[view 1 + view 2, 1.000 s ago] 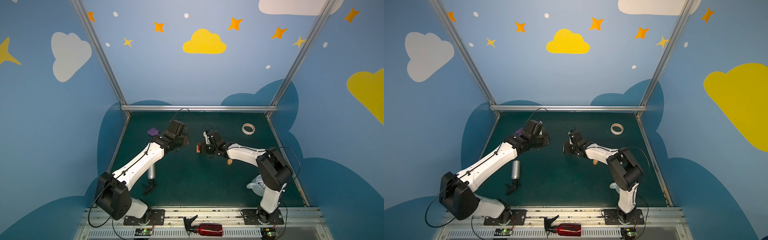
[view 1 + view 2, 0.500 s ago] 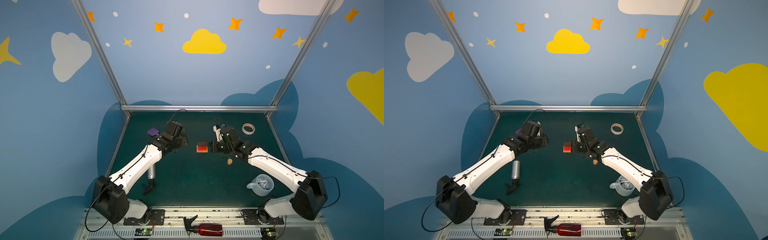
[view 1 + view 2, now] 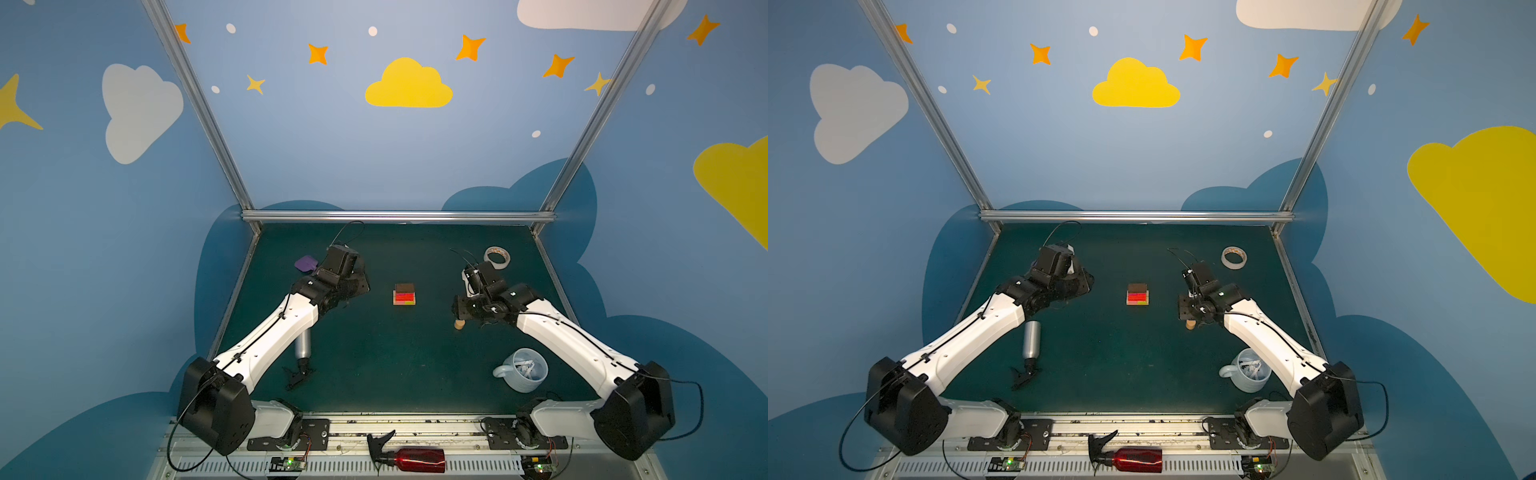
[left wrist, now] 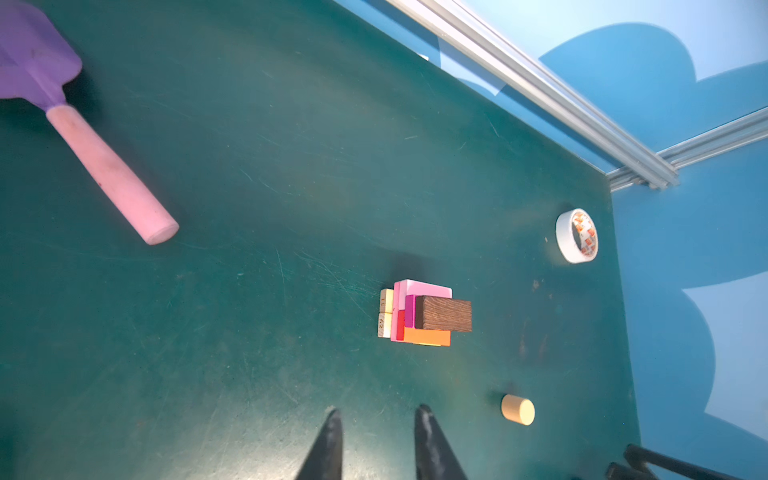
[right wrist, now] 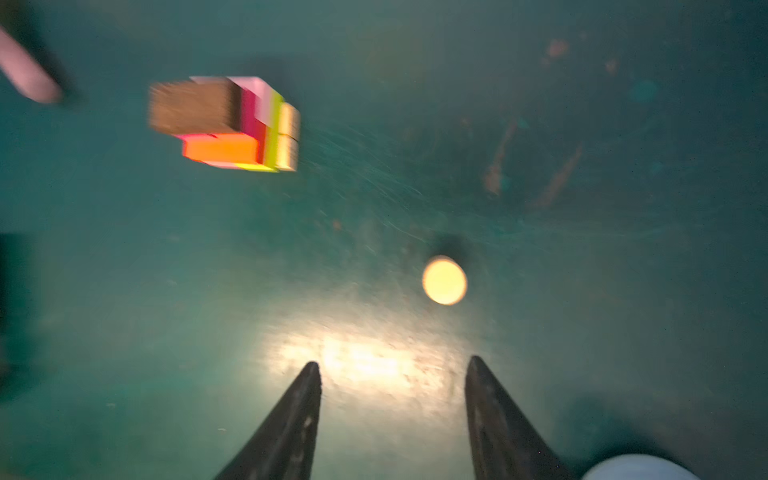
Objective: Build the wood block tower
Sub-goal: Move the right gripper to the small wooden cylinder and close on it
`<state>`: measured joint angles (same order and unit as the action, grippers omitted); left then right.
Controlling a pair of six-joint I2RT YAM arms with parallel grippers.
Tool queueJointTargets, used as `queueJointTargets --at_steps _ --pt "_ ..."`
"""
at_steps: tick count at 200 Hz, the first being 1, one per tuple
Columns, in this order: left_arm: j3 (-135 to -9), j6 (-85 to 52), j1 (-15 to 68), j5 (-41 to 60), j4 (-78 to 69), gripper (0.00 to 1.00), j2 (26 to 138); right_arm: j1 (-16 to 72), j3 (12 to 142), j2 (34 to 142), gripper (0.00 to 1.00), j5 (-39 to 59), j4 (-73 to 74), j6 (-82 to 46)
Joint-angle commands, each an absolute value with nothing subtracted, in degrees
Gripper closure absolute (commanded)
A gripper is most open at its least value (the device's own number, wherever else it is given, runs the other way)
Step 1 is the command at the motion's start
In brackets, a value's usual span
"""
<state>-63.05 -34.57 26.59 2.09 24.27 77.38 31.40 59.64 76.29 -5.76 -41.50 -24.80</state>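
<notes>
- The tower [image 3: 404, 295] stands mid-frame on the green mat [image 3: 374, 374] in both top views, with a brown block [image 4: 444, 313] topmost;
- the tan cylinder [image 3: 459, 324] lies apart, to the tower's lower right, just beside the right gripper [image 5: 394, 360];
- right gripper: jaws spread wide, empty;
- left gripper [image 4: 377, 409], left of the tower: jaws parted, holding nothing.

Small numbers, apparently 15 and 62, on tan base blocks [image 4: 385, 301] of the tower [image 4: 424, 313]

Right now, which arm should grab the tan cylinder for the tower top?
Likely right. The right gripper hangs close beside the tan cylinder, jaws open and empty. The left gripper is on the far side of the tower, farther from the cylinder.
</notes>
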Motion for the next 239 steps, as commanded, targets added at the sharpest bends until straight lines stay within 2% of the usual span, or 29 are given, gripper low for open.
queueJointTargets --at_steps 1,44,77,101,145,173,187,215,239 --pt "-61.9 -34.7 26.3 2.5 22.1 0.6 75.8 30.3 59.0 79.1 0.35 -5.1 -44.6 -23.4" --pt "-61.5 -34.1 26.1 2.3 22.0 0.45 76.1 29.1 58.7 84.2 0.26 -2.9 -41.7 -22.8" --pt "-61.4 -33.8 26.0 2.6 22.0 0.3 76.3 27.7 59.1 88.7 0.25 -2.7 -40.3 -22.7" --pt "-60.8 -33.7 26.0 2.3 21.8 0.24 75.8 26.7 59.7 91.9 0.25 -1.5 -39.3 -22.3" --pt "-59.9 -34.0 26.0 2.3 21.0 0.2 75.3 25.5 59.8 95.4 0.25 -0.3 -37.4 -22.1" --pt "-59.9 -34.1 26.0 2.5 21.1 0.19 75.3 25.2 60.0 96.3 0.29 0.6 -36.5 -21.9" --pt "-59.8 -34.2 25.9 2.5 21.1 0.19 75.4 25.1 60.0 96.7 0.32 0.7 -36.3 -21.9" --pt "-59.7 -34.3 26.0 2.9 20.9 0.19 75.3 24.9 60.0 97.1 0.45 1.0 -36.0 -21.8" --pt "-59.8 -34.3 25.9 3.0 20.9 0.19 75.3 24.8 60.1 97.7 0.47 1.3 -35.7 -21.8"
